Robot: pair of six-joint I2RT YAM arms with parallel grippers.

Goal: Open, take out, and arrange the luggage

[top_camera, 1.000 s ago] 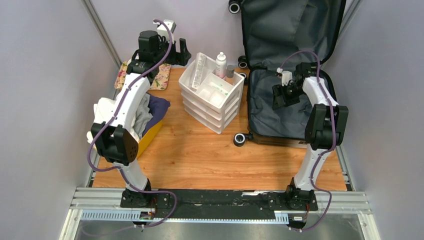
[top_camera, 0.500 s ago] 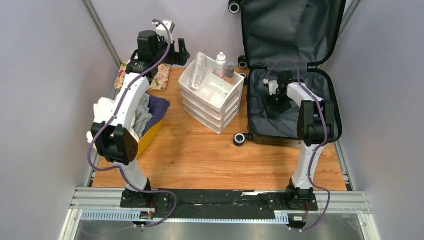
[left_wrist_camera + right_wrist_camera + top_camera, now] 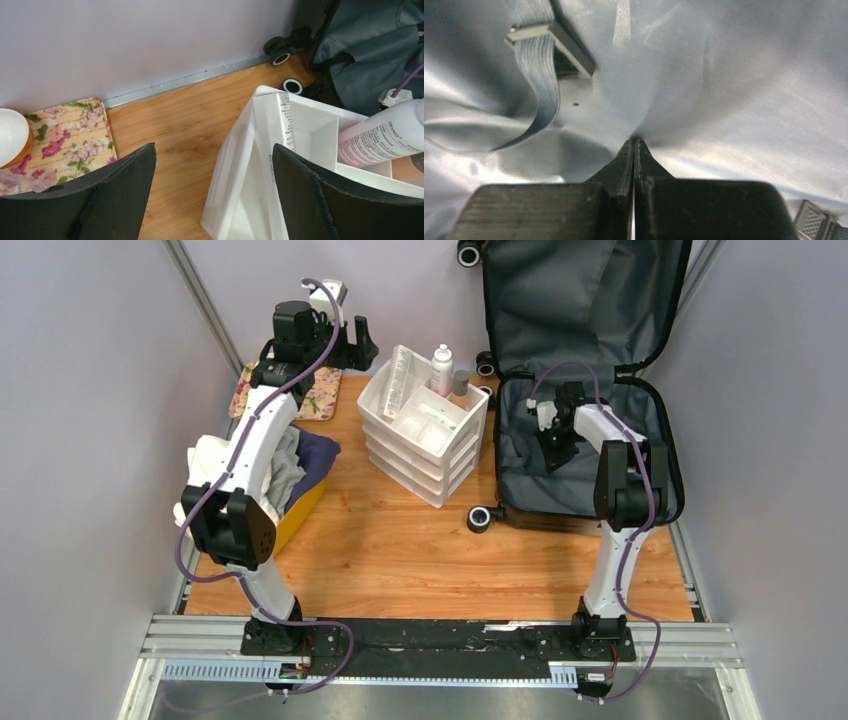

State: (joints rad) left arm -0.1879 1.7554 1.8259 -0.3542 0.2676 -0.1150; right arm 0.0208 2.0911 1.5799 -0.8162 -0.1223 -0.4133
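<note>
The right gripper [image 3: 553, 448] is down inside the lower half of the luggage [image 3: 600, 310]. In the right wrist view the right gripper [image 3: 634, 141] has its jaws pressed together with no gap between them. Its tips rest against the dark grey lining [image 3: 749, 75], where the fabric puckers into creases that run toward them. Whether a fold of fabric is caught between the tips cannot be told. A grey webbing strap [image 3: 540, 70] with a buckle [image 3: 569, 50] lies on the lining just beyond the gripper, to its left in that view.

The left gripper [image 3: 355, 340] is spread wide and holds nothing. It hangs above the far left part of the wooden surface [image 3: 400, 550]. From the left wrist, its two black fingers [image 3: 115, 195] frame the bare wood between a floral mat [image 3: 70, 140] and the white drawer organizer [image 3: 260, 165]. A white bottle [image 3: 380, 140] stands in the organizer.

The luggage stands at the far right of the surface and is fully open. Its lid is raised against the back wall, and the other half lies flat. Both halves show the grey lining, and black wheels [image 3: 483, 518] show at its corners. It sits just beside the organizer. A yellow bin [image 3: 302, 512] heaped with clothes is at the left edge.
</note>
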